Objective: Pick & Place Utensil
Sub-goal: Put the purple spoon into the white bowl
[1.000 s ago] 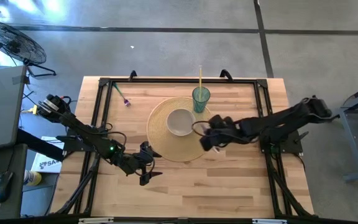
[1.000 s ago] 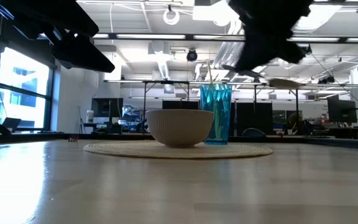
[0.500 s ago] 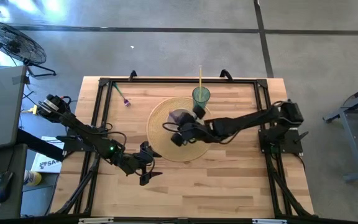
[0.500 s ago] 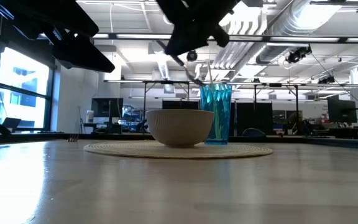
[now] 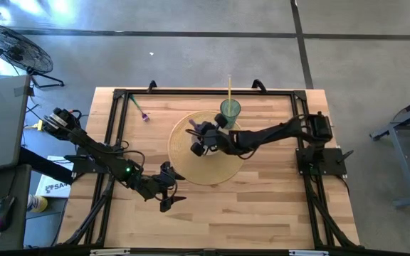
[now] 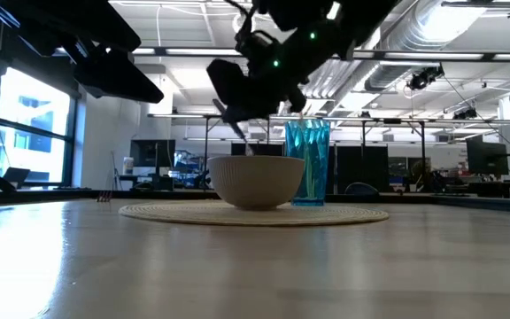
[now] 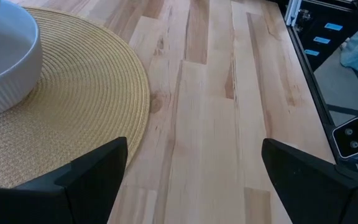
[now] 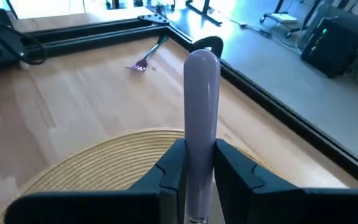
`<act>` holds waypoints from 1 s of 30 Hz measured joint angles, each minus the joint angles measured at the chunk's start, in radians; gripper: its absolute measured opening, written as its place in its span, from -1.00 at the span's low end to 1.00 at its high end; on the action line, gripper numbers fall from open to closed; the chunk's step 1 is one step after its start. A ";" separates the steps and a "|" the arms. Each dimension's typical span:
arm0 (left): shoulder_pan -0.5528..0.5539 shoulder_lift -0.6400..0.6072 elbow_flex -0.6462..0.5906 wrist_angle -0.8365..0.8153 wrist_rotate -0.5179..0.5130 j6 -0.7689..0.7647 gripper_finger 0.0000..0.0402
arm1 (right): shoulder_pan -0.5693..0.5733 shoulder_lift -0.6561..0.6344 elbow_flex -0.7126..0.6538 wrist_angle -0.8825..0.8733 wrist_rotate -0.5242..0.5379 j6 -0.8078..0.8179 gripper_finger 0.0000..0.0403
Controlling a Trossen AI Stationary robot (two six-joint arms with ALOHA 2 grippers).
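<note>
in the high view the right gripper sits over the white bowl at frame centre and hides most of it; what lies inside the bowl cannot be made out. in the low view the bowl stands whole on the woven placemat, with the gripper dark just above its rim. the right wrist view shows its fingers pinching a pale lilac utensil handle, whose working end is cut off at the bottom edge. a teal cup behind the bowl holds a yellow straw. a purple-headed utensil lies at the table's upper left. the left gripper waits at lower left of the mat, fingers spread wide, holding nothing.
</note>
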 joint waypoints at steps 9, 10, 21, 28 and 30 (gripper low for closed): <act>0.000 0.000 0.000 -0.001 0.000 0.000 0.83 | -0.020 0.046 -0.020 0.012 -0.052 0.007 -0.74; 0.000 0.000 0.000 0.000 0.000 0.000 0.83 | -0.023 0.047 -0.020 0.011 -0.065 0.016 -0.74; 0.000 0.000 0.000 0.000 0.000 0.000 0.83 | -0.037 0.047 -0.020 -0.038 -0.157 0.045 -0.74; 0.000 0.000 0.000 -0.001 0.000 0.000 0.83 | -0.041 0.056 -0.018 -0.038 -0.191 0.030 -0.74; 0.000 0.000 0.000 0.000 0.000 0.000 0.83 | -0.045 0.067 -0.019 -0.042 -0.214 0.032 -0.74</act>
